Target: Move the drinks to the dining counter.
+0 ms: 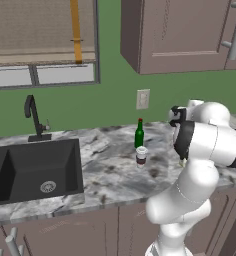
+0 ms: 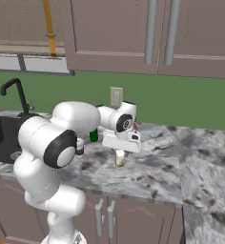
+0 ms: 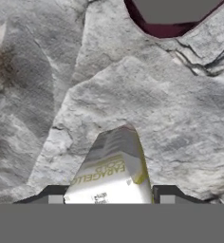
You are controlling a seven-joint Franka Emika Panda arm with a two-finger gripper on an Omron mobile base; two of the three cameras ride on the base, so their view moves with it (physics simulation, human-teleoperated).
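A veined marble counter [image 1: 110,175] runs across the middle of the left base view, with a black sink [image 1: 35,167] set into it at the left of the frame and a dark faucet [image 1: 34,117] rising behind the basin. Taupe cabinets [image 1: 185,35] hang at the upper right over a green wall [image 1: 110,100], where a pale outlet plate [image 1: 143,98] sits just above the counter's back edge.

The white arm [image 1: 200,160] climbs from the lower right of that frame and bends over the counter. In the right base view its gripper [image 2: 120,151] points down at the centre of the frame, directly over a small white-and-yellow carton [image 2: 119,158] standing upright on the marble.

A slim green bottle [image 1: 139,134] stands near the centre of the left base view, close to the wall, with a short white-topped cup [image 1: 141,156] just in front of it — both upright.

In the hand view the carton [image 3: 113,173] fills the lower middle, flanked by two dark fingertips [image 3: 54,195] at either side; the fingers are spread, and whether they touch it cannot be told. At the top edge of that frame shows the rim of the white-topped cup — near the carton but apart.
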